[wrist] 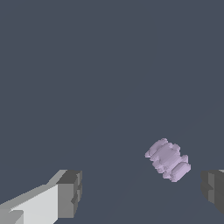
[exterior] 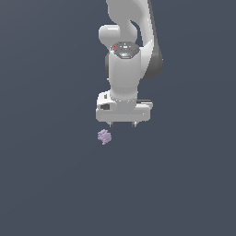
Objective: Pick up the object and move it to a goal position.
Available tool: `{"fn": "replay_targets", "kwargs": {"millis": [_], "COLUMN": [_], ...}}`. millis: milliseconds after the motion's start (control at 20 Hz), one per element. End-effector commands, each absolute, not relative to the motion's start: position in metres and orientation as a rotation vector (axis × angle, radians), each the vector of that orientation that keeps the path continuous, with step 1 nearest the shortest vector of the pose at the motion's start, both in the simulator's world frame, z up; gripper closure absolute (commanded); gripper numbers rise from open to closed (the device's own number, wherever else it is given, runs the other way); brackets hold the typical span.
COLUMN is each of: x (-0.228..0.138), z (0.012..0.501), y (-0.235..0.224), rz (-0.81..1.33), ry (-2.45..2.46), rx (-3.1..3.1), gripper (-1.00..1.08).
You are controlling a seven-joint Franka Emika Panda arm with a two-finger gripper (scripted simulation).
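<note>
While the arm hangs over the plain dark table (exterior: 50, 184), the end effector (exterior: 122, 124) points straight down with its two fingers spread wide and nothing between them. The object (exterior: 104, 137), a small pale purple knobbly lump, lies on the table below the end effector and off toward one finger, not under the middle of the gap. From the wrist view the object (wrist: 168, 160) sits much closer to one dark fingertip (wrist: 213, 188) than to the other (wrist: 70, 192), apart from both.

To my eye this is the approach step: the grasp has not begun and the lump is untouched. I cannot tell how high the fingertips stand above the table. The next move seems to call for a sideways shift so the lump lies midway between the fingers, then a straight descent until they straddle it, then closing. Being so small and lumpy, it could easily slip or be nudged aside if one finger reaches it first. No goal marker is visible.
</note>
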State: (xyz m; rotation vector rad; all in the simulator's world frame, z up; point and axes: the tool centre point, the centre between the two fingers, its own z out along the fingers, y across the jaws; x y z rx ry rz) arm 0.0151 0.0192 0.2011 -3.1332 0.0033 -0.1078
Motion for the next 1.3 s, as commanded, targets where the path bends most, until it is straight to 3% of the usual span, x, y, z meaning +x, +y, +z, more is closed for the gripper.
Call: {"fn": "replay_targets", "kwargs": {"millis": [0, 450, 1250], "x": [0.015, 0.018, 0.015], "z": [0.201, 0.218, 0.204], "y": [0.019, -0.011, -0.019], "rz": [-0.108, -0.141, -0.124], "ry": [0.003, 0.038, -0.09], "rx": [-3.133, -3.15, -3.155], "gripper": [-0.92, -0.92, -0.92]}}
